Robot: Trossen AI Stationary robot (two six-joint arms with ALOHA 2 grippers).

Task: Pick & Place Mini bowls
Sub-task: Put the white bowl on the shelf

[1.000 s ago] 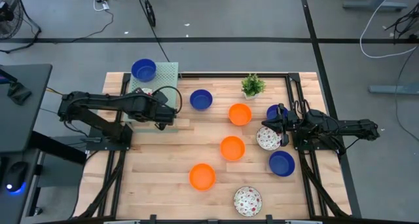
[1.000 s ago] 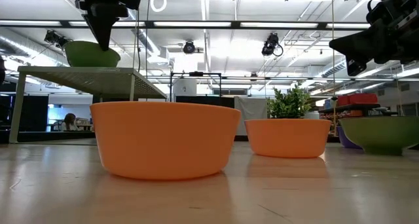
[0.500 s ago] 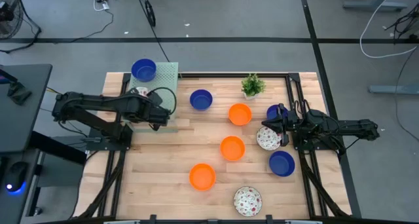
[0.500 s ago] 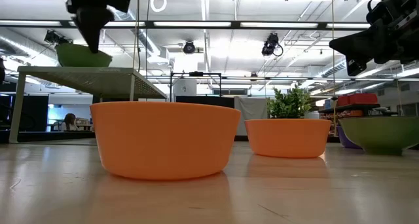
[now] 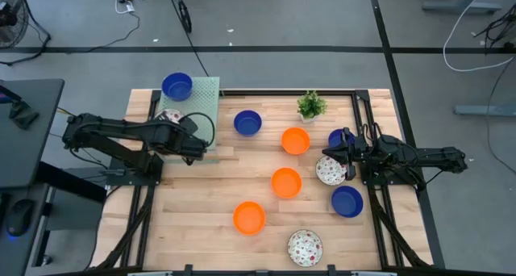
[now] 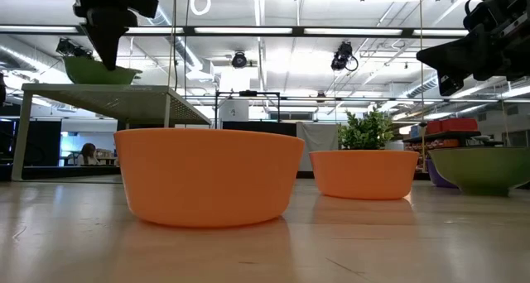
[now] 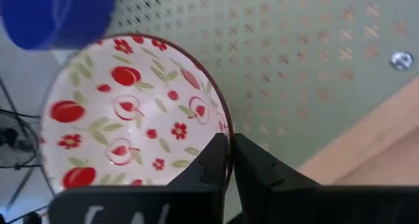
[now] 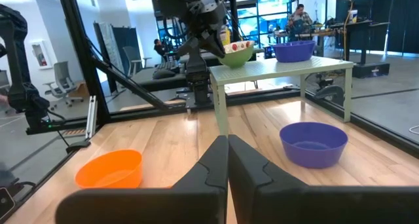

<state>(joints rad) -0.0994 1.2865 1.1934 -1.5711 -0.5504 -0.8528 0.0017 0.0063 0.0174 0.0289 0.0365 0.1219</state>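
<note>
**White speckled bowl reached the shelf; most bowls remained on the surface**

White with red fruit and flower print, one mini bowl [image 7: 134,112] sat on the pale green perforated shelf [image 5: 205,94] at the upper left of the high view, just beside a dark blue bowl [image 5: 176,85] already parked there. The left end effector [image 7: 227,160] had its fingers pinched over that speckled bowl's rim, only a thin gap showing between them; whether the grip was letting go I cannot tell.

By my reading, two bowls were placed and the rest waited. On the wooden surface [image 5: 201,219] lay a blue bowl [image 5: 247,122] near the shelf, three orange bowls [image 5: 285,181] down the middle, a second speckled bowl [image 5: 305,248] at the lower edge, and another blue bowl [image 5: 347,201] at right.

The right end effector [image 5: 340,151] hung idle at centre right, fingers pressed together and empty, above a third speckled bowl [image 5: 329,171].

The small green plant [image 5: 311,106] stood untouched at the top.
</note>
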